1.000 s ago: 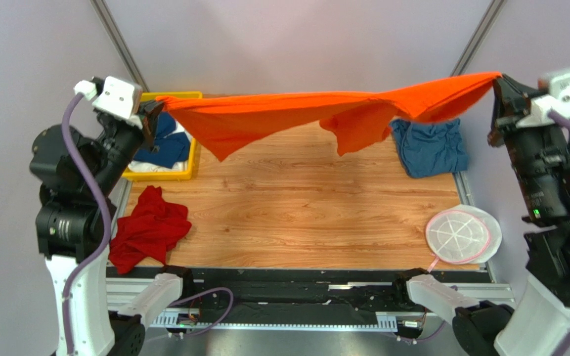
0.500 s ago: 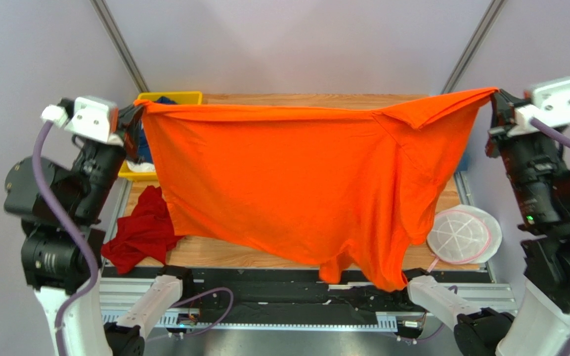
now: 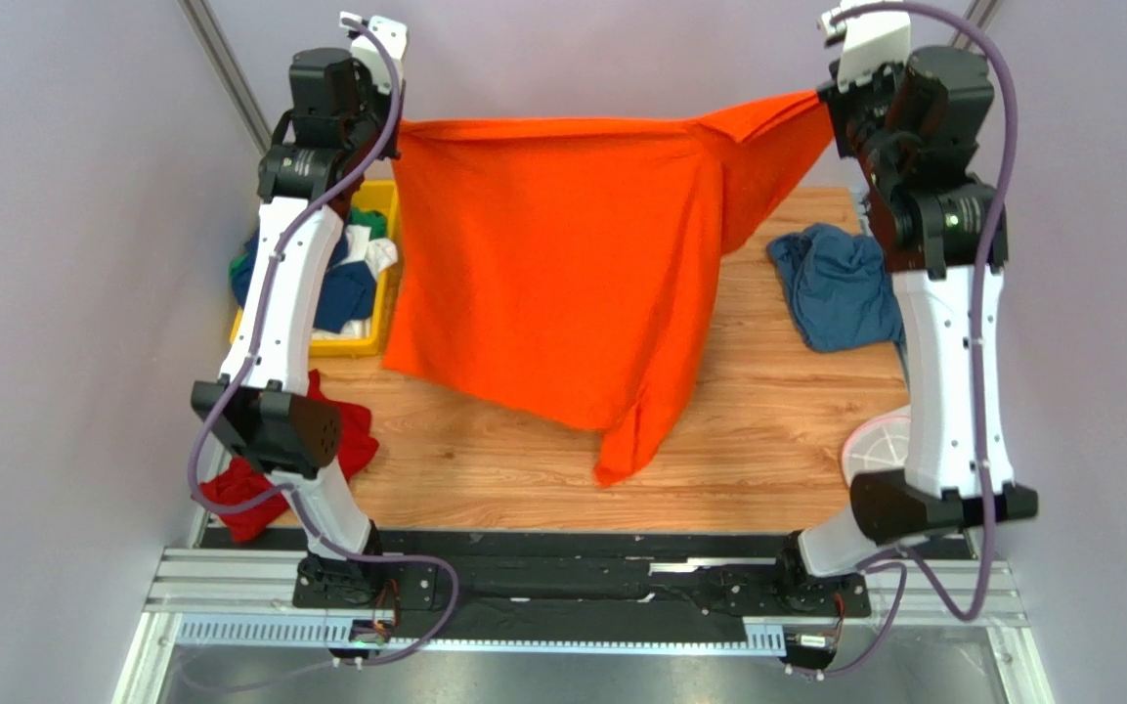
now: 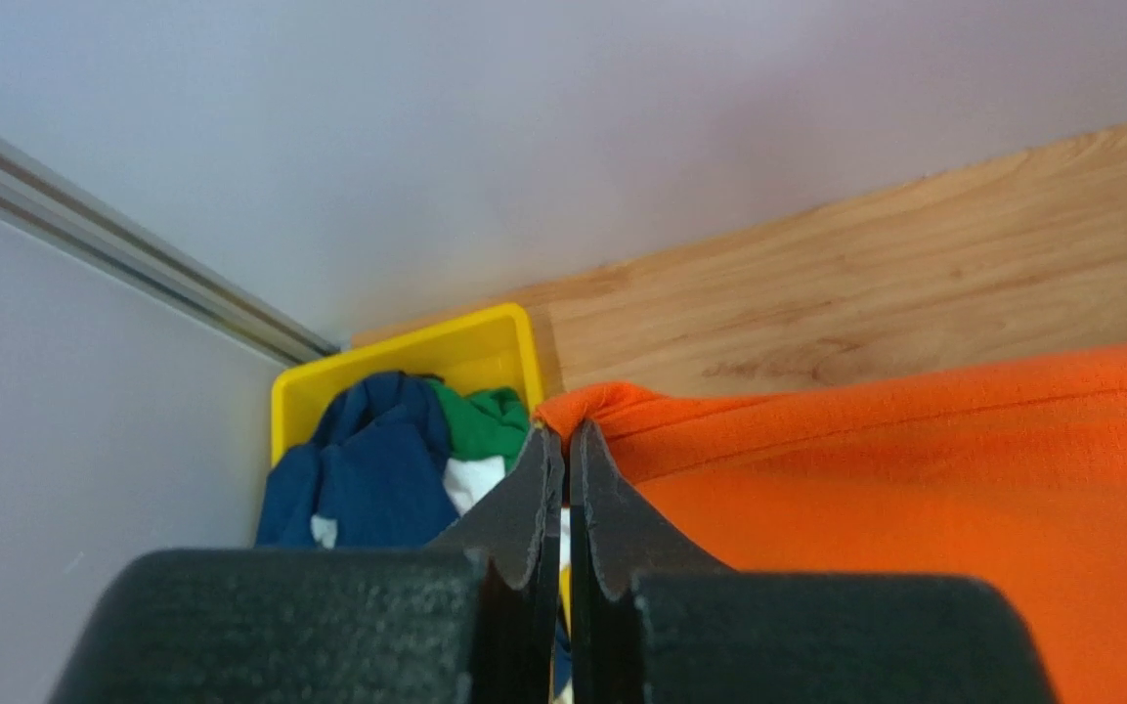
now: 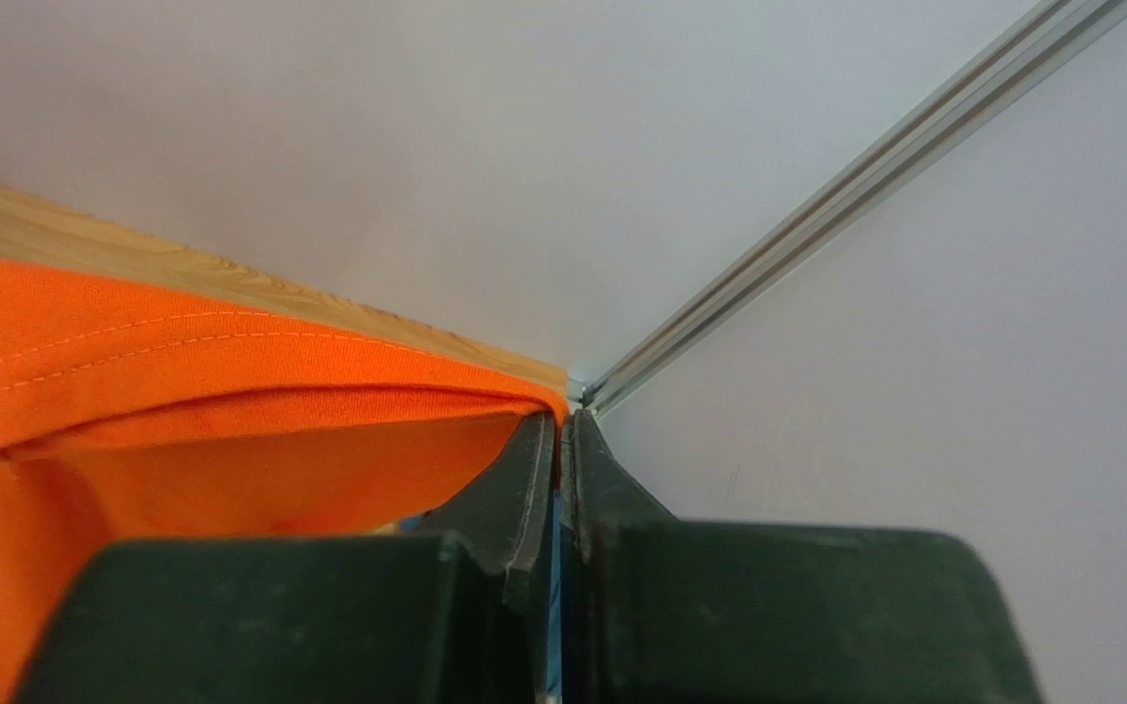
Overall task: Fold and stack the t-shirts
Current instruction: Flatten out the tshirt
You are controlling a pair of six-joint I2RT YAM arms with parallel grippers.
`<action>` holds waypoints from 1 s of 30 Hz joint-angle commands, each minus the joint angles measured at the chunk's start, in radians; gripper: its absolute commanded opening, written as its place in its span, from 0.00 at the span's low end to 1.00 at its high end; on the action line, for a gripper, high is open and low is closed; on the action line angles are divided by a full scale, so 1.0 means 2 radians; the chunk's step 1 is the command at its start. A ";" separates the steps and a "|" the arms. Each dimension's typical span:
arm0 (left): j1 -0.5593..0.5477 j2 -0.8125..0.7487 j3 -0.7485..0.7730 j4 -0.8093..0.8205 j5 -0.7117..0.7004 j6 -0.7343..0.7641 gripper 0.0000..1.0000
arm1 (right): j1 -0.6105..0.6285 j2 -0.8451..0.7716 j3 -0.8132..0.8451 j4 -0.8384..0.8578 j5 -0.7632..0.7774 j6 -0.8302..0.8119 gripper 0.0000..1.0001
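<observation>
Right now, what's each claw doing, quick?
Left claw: closed on the orange t-shirt.
Right claw: closed on the same orange t-shirt.

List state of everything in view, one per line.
Bright orange cloth t-shirt: unfolded, hanging stretched between both tools.
Left tool: shut on the orange t-shirt's corner.
Right tool: shut on its other corner.
Steel-blue cloth t-shirt: crumpled, unfolded.
Red cloth t-shirt: crumpled, partly hidden.
Yellow plastic tray: holds crumpled shirts.
Round white-and-pink disc: lying flat, partly hidden.

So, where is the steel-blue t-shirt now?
In the top view the steel-blue t-shirt lies crumpled at the table's far right, between the hanging orange t-shirt and the right arm.
</observation>
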 commanded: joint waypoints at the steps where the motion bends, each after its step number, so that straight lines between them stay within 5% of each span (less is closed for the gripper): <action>1: 0.010 0.014 0.139 0.007 -0.040 -0.013 0.00 | -0.024 0.059 0.138 0.039 0.010 0.011 0.00; 4: 0.011 0.019 0.174 0.005 -0.053 -0.011 0.00 | -0.025 0.088 0.191 0.038 0.014 0.008 0.00; 8: 0.012 -0.020 0.107 0.045 -0.052 -0.006 0.00 | -0.026 0.072 0.171 0.052 0.013 0.008 0.00; 13: 0.012 -0.094 -0.029 0.085 -0.002 -0.004 0.00 | -0.027 -0.029 -0.026 0.081 -0.002 0.008 0.00; 20: 0.008 -0.155 -0.321 0.134 0.087 0.009 0.00 | -0.025 -0.154 -0.288 0.059 -0.067 0.028 0.00; 30: 0.007 -0.187 -0.455 0.043 0.118 0.115 0.00 | -0.021 -0.199 -0.449 -0.008 -0.151 0.028 0.00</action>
